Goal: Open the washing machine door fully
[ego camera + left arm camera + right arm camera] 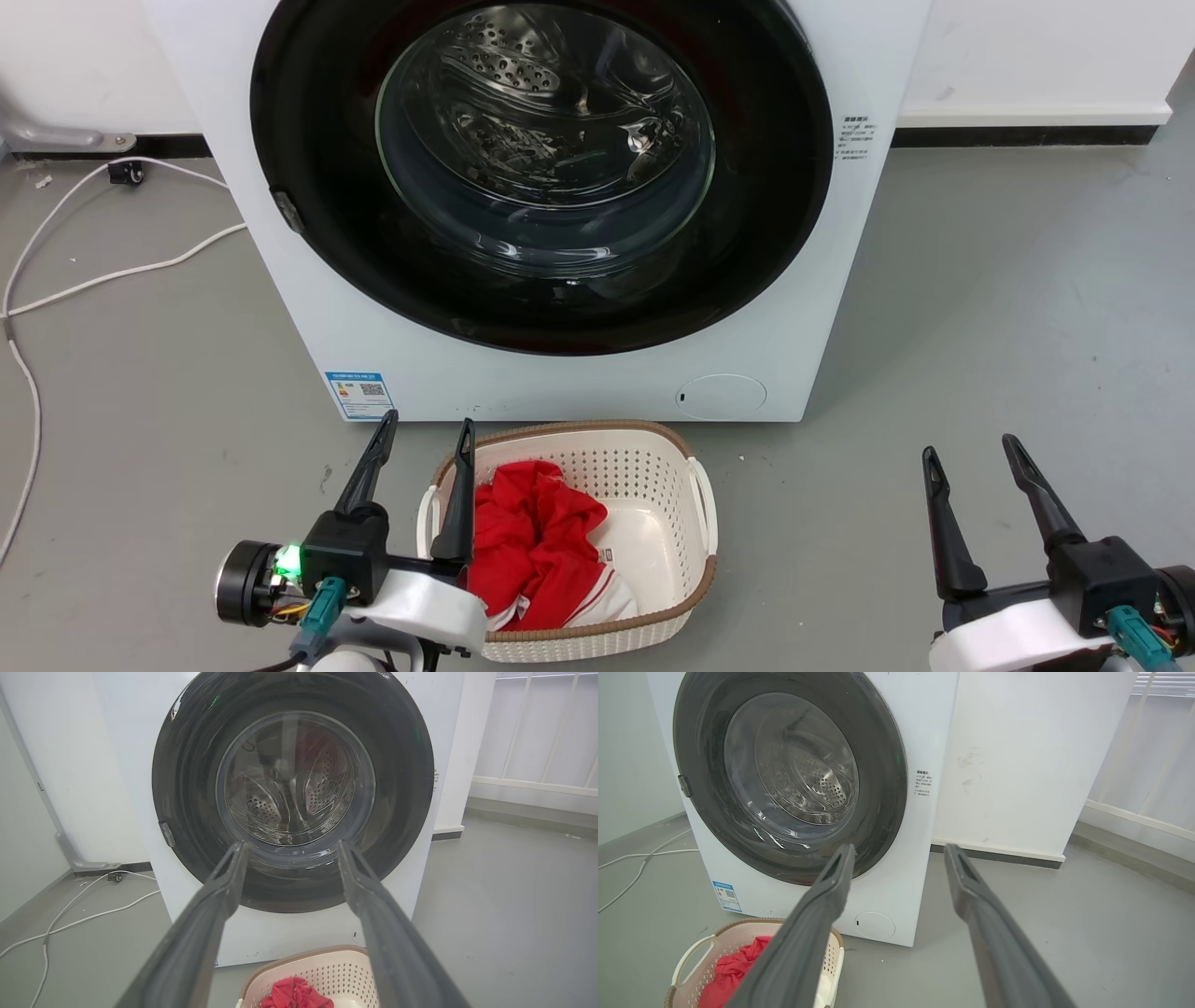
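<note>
Washing machine (308, 317) straight ahead on the floor, washing machine door (766, 187) shut flush in its front. Laundry basket (653, 448) just before it. Grey tab (288, 211) on the door's left rim, probably the pull point, lies up and ahead of the left end effector (428, 420), the nearer one. Right end effector (969, 446) well apart. Both released, empty.

The washing machine door (546, 168) is running off the head view's top edge, its upper rim unseen. The blue sticker (360, 395) and the small printed label (856, 138) are showing print too tiny to read.
</note>
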